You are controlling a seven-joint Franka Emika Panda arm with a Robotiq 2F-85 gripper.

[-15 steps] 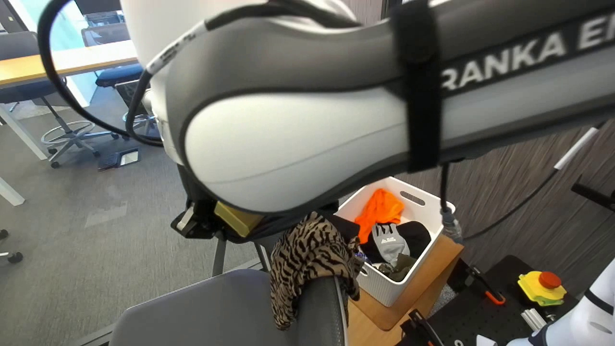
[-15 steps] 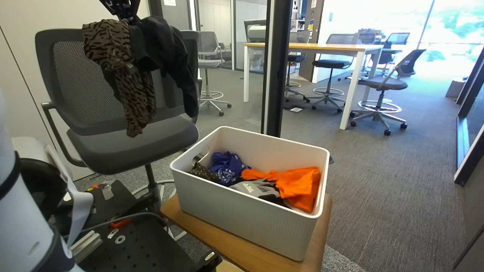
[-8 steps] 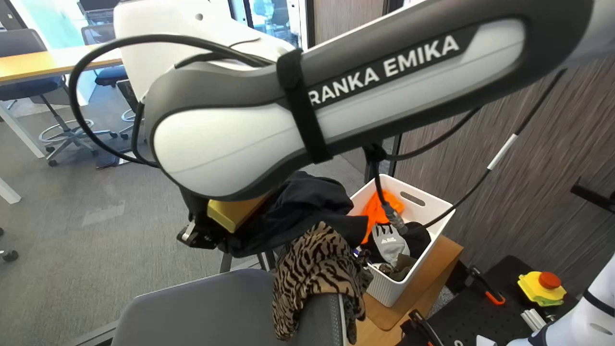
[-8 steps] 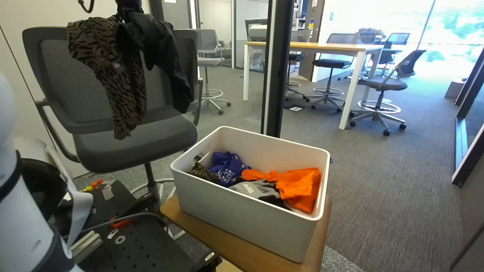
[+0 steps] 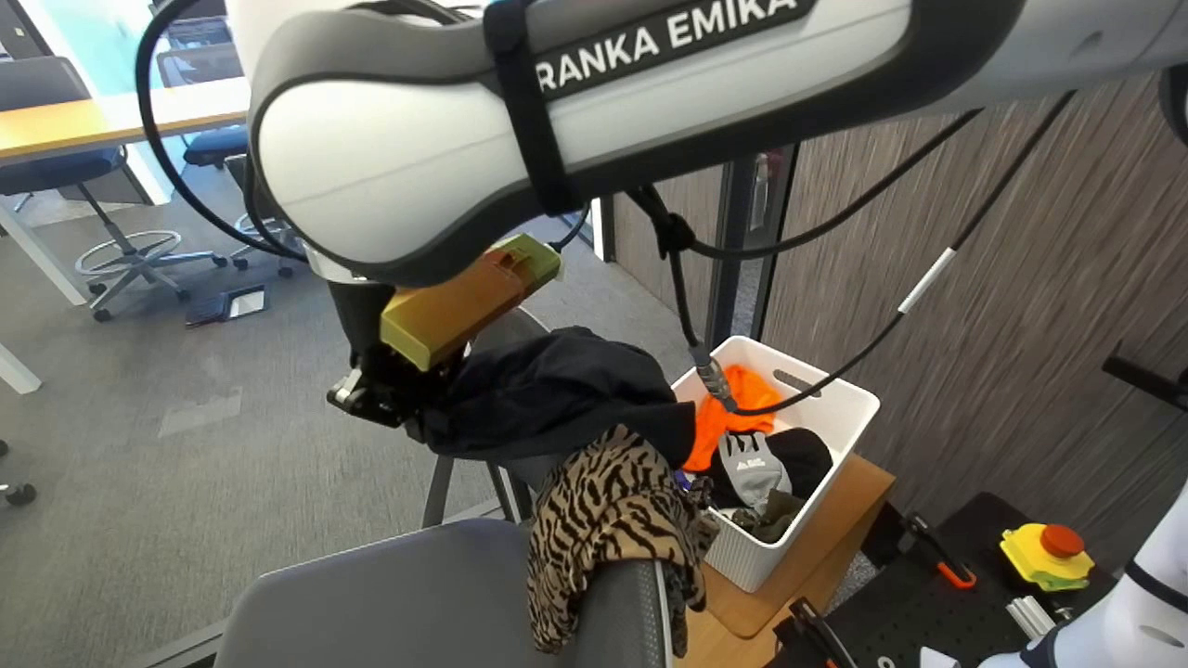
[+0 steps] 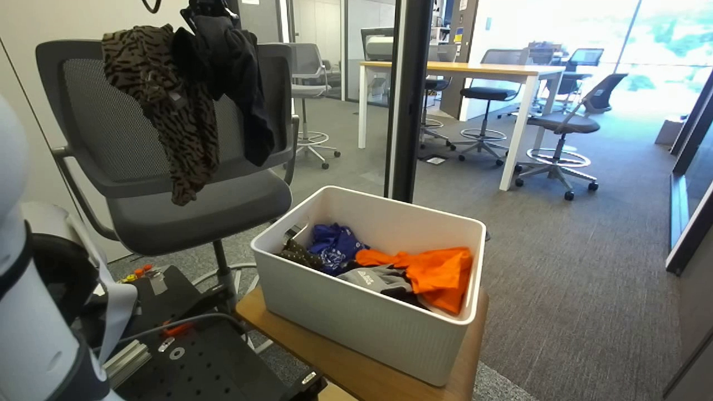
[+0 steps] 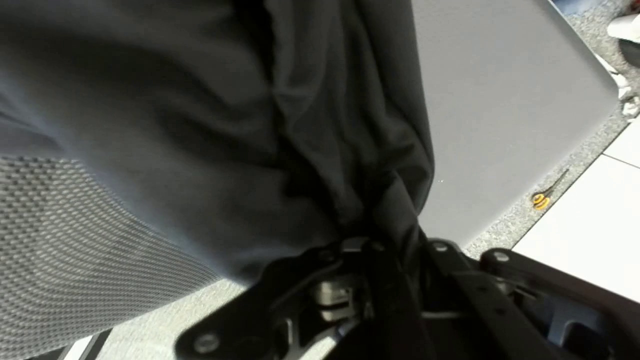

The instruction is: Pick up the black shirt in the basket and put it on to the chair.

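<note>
The big robot arm reaches over to the chair. The chair is gray, and its back has mesh in it. A brown worktop is beside the chair, and the white basket stands on it, near the chair too. The black shirt is up at the chair's back, and some of it hangs down there. I can't tell how much of it rests on the chair. A brown and black striped cloth hangs over the chair's back, right by the shirt. In the basket, an orange cloth is farther from the chair and a blue cloth is closer to it. The jaws are near the top of the chair's back, and they are squeezing a bunch of the black shirt.
</note>
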